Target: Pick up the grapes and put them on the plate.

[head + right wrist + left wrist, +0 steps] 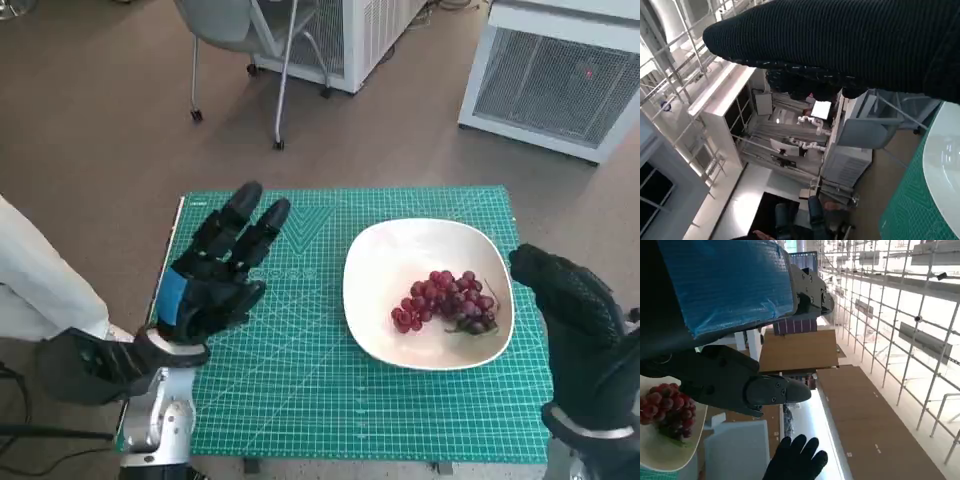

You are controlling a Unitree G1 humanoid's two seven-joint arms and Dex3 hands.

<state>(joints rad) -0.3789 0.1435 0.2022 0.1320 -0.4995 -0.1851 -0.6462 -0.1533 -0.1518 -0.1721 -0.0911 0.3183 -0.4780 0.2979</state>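
A bunch of dark red grapes (446, 300) lies on the white plate (400, 255), toward its right side, on the green cutting mat (300, 380). My left hand (215, 265) hovers over the mat's left part, fingers stretched out and apart, holding nothing. My gloved right hand (575, 310) stands just right of the plate, off its rim, with nothing in it. The left wrist view shows the grapes (662, 407) on the plate (660, 452), and the right hand (797, 460) beyond. The plate's rim (940, 165) shows in the right wrist view under the glove (840, 45).
A chair's legs (280, 100) and a white cabinet (350, 40) stand on the brown floor behind the table. A white grilled unit (555, 80) is at the back right. A person's pale trouser leg (40, 280) is at the table's left.
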